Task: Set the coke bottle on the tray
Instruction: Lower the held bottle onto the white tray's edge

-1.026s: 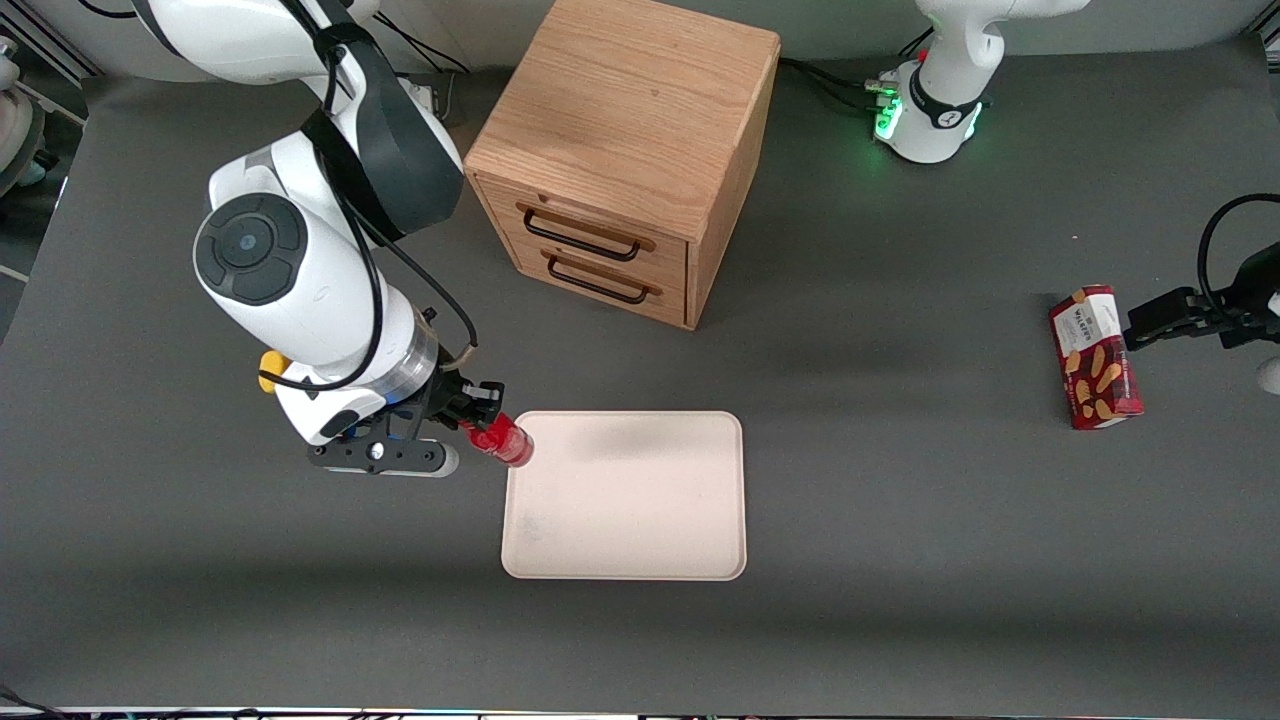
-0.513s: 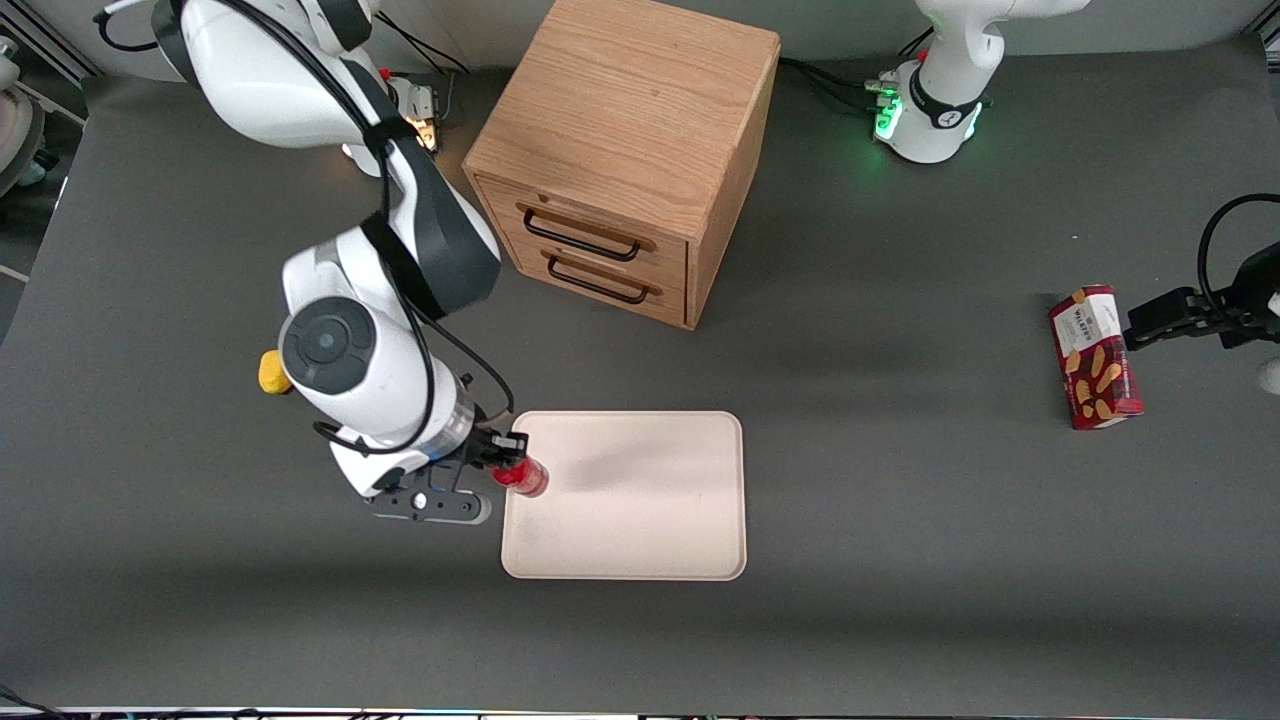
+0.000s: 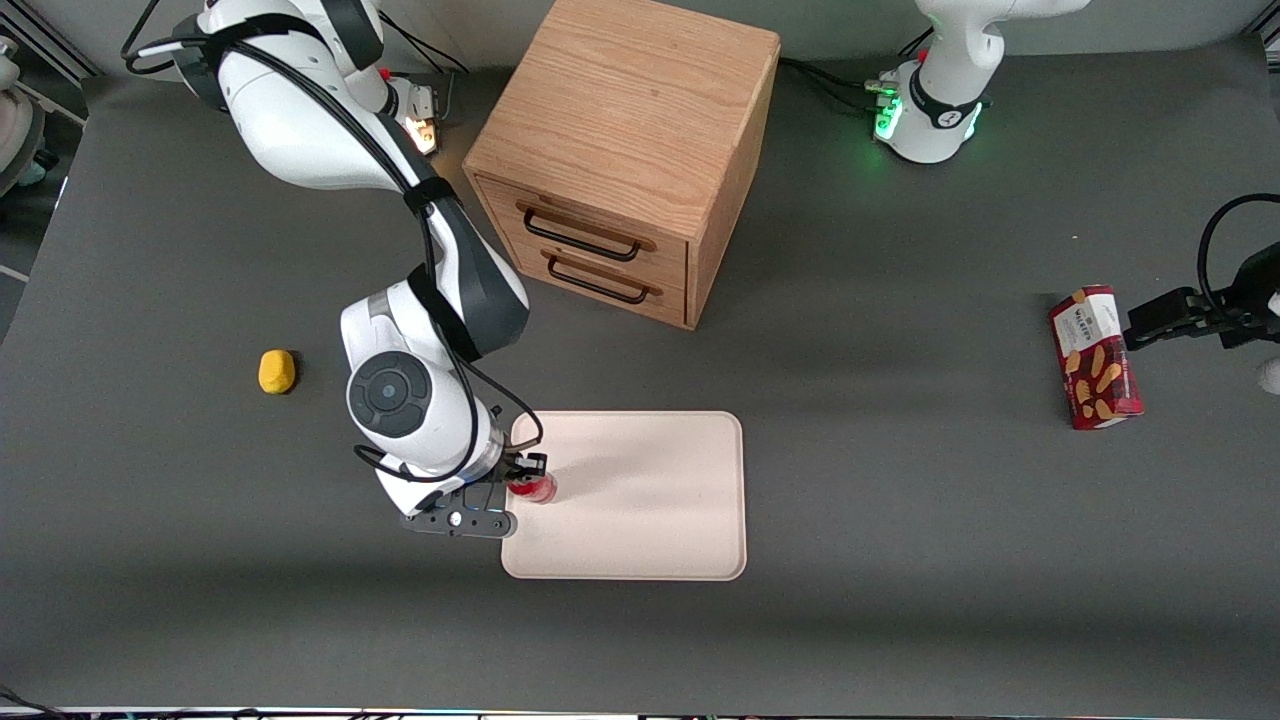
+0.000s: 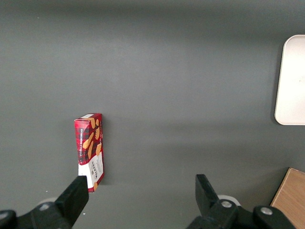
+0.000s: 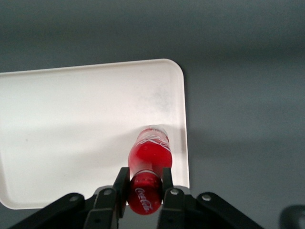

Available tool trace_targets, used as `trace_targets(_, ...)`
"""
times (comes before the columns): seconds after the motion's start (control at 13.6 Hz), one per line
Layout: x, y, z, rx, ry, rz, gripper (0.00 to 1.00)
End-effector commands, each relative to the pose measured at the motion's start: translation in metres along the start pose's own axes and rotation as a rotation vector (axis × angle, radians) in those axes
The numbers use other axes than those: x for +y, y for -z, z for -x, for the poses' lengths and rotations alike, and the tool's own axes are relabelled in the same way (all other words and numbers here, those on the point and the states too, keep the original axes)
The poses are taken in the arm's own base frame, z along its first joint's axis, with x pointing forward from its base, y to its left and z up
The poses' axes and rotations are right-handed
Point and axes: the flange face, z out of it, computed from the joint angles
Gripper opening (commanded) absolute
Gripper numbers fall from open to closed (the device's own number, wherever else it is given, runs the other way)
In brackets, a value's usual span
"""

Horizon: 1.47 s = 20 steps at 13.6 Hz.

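Table [image 3: 900,560] is dark grey; wooden drawer cabinet [image 3: 625,160] stands farther from the front camera than the tray, well apart, not in my path. Tray [image 3: 640,500] lies flat and bare apart from where I am. My gripper [image 3: 527,482] hangs over the tray's edge on the working arm's end, fingers [image 5: 122,183] pinching the coke bottle [image 3: 535,487] just under its cap. In the wrist view the coke bottle [image 5: 149,155] hangs upright, silver base down over the tray [image 5: 71,119], close inside the rim; whether the base touches yet, can't tell.

Doing it well, my call: go straight down, keep it vertical, base fully inside the rim not on it, release only once it bears, then lift straight up so I don't tip it. It's slim, so it could topple.

Snack box [image 3: 1095,357] sits toward the parked arm's end, yellow lump [image 3: 277,371] toward my end; neither interferes.
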Motion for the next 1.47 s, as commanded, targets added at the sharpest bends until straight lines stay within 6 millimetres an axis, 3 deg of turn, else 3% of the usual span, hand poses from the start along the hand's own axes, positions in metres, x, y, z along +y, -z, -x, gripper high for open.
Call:
trace_targets(0.0,-0.002,0.002,-0.001,0.021,-0.014,0.004,0.00)
trace_targets(0.37,-0.002,-0.005,0.000,0.010,-0.018,0.009,0.04)
trace_targets(0.51,-0.002,-0.008,0.001,0.004,-0.018,0.011,0.49)
trace_targets(0.59,-0.002,-0.008,0.001,0.005,-0.018,0.012,0.82)
trace_targets(0.66,-0.002,-0.008,0.001,0.004,-0.018,0.011,1.00)
trace_targets(0.95,-0.001,-0.005,0.001,0.010,-0.065,0.010,1.00)
trace_targets(1.17,-0.002,0.008,0.002,0.016,-0.069,0.006,1.00)
trace_targets(1.39,-0.002,0.054,0.019,-0.010,-0.060,0.019,1.00)
